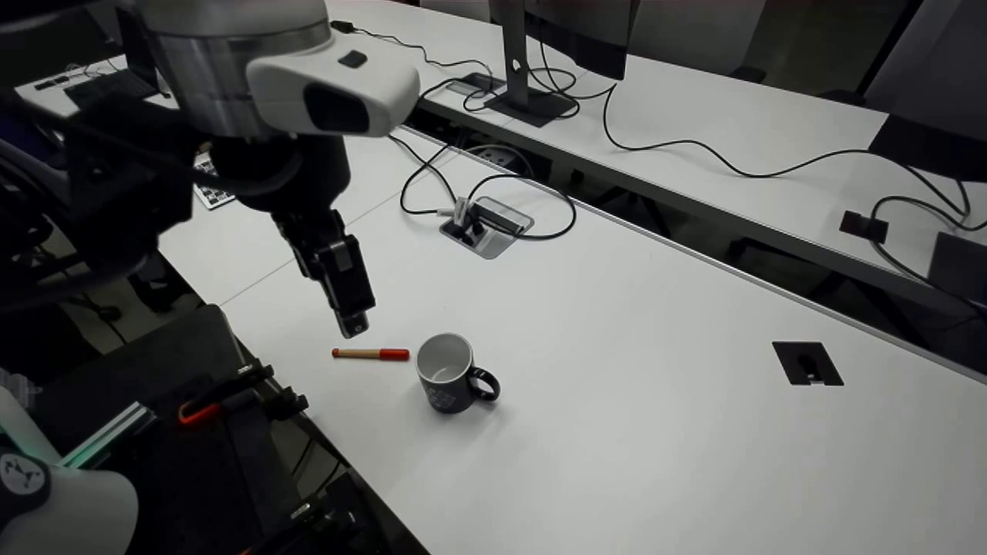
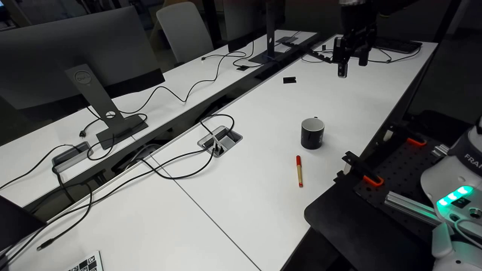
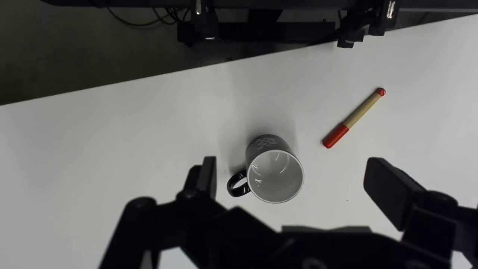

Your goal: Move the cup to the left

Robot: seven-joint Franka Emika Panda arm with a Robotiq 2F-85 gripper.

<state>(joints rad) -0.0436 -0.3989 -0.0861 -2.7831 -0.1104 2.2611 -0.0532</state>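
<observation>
A black cup (image 1: 446,385) with a pale inside stands upright on the white table (image 1: 655,370). Both exterior views show it, and in one of them its loop handle (image 1: 486,383) is plain to see. In the wrist view I look down into the cup (image 3: 275,175), which appears in the gap between my spread fingers, its handle towards the left finger (image 3: 207,175). My gripper (image 3: 293,177) is open and holds nothing. It hangs in the air above the table, apart from the cup; in an exterior view the gripper (image 2: 353,67) shows well above the tabletop.
A thin red and wood-coloured stick (image 3: 353,118) lies close to the cup. A socket box (image 1: 487,225) with looping cables is set into the table. Black clamps (image 2: 359,165) sit at the table edge by the robot's base. A dark plate (image 1: 808,363) lies farther along.
</observation>
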